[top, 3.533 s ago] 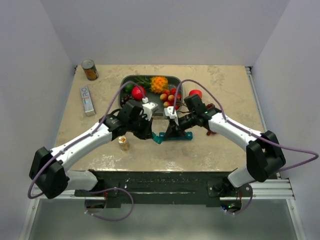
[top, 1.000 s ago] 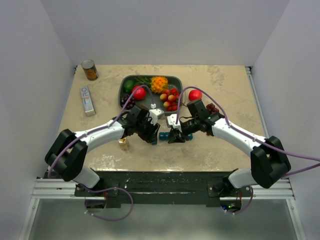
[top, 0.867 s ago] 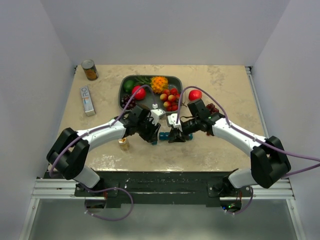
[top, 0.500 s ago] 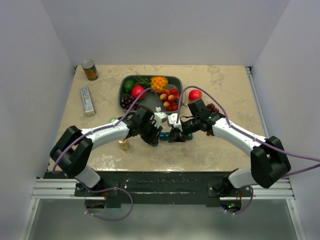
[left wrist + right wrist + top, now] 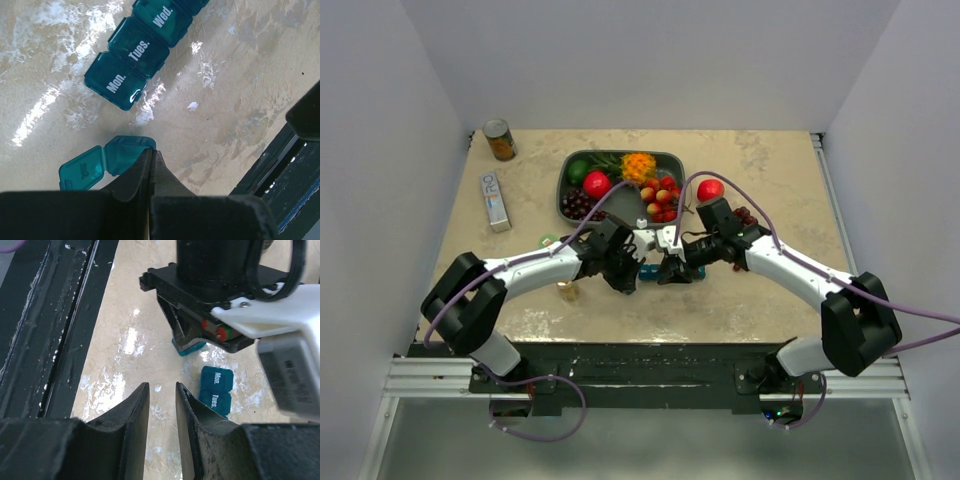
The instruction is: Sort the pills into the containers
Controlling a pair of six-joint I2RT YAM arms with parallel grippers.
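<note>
The containers are teal cells. A closed strip [image 5: 135, 52] reads Mon., Tues., Wed., and shows again in the right wrist view as the strip [image 5: 217, 385]. One separate cell [image 5: 107, 162] lies apart with its lid flipped open. My left gripper [image 5: 151, 152] is shut, its tips at that cell's right rim; a hold on the wall cannot be made out. My right gripper [image 5: 162, 390] hovers slightly open over bare table, nothing between its fingers. From above, the left gripper [image 5: 632, 272] and right gripper [image 5: 665, 272] nearly meet. A white speck [image 5: 192, 105] may be a pill.
A grey fruit tray [image 5: 563, 190] sits behind the grippers, with a red apple [image 5: 710, 189] and grapes [image 5: 747, 214] to its right. An amber bottle [image 5: 565, 291] stands under the left forearm. A tin can [image 5: 499, 140] and a white box [image 5: 496, 200] lie far left.
The left gripper is shut, as before, and has slid a little right toward the separate cell. The right arm has stayed put.
</note>
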